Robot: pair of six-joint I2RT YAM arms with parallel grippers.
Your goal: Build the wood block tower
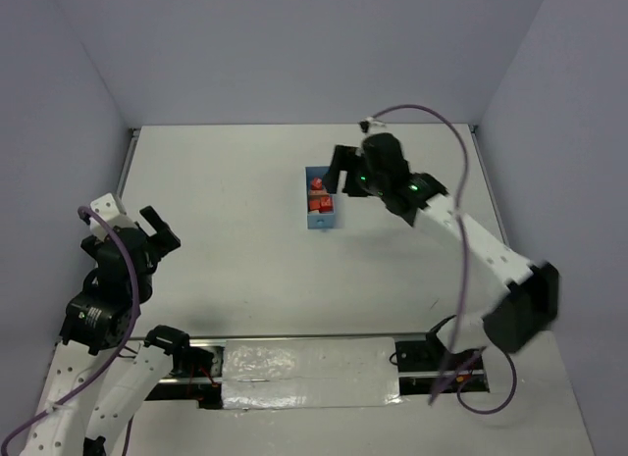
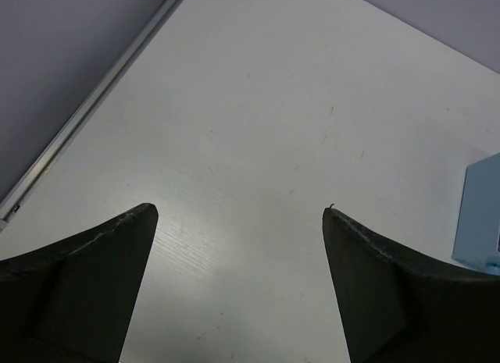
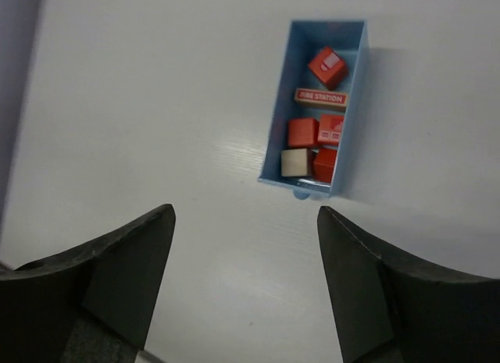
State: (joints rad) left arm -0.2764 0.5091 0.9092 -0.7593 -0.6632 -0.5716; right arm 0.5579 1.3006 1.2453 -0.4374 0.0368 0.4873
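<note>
The wooden blocks lie loose in a light-blue tray (image 3: 273, 121): a red cube (image 3: 326, 67), a tan bar printed "FIRE STATION" (image 3: 321, 97), a red cube (image 3: 302, 133), a red printed block (image 3: 331, 129), a tan cube (image 3: 294, 162) and a red block (image 3: 325, 165). In the top view the tray (image 1: 308, 207) sits mid-table with red blocks (image 1: 318, 203) in it. My right gripper (image 3: 244, 215) is open and empty, held above the table just beside the tray (image 1: 345, 172). My left gripper (image 2: 241, 211) is open and empty, far left (image 1: 160, 230).
The tray's corner (image 2: 478, 215) shows at the right edge of the left wrist view. A raised rail (image 2: 86, 117) borders the table's left side. Grey walls enclose the table on three sides.
</note>
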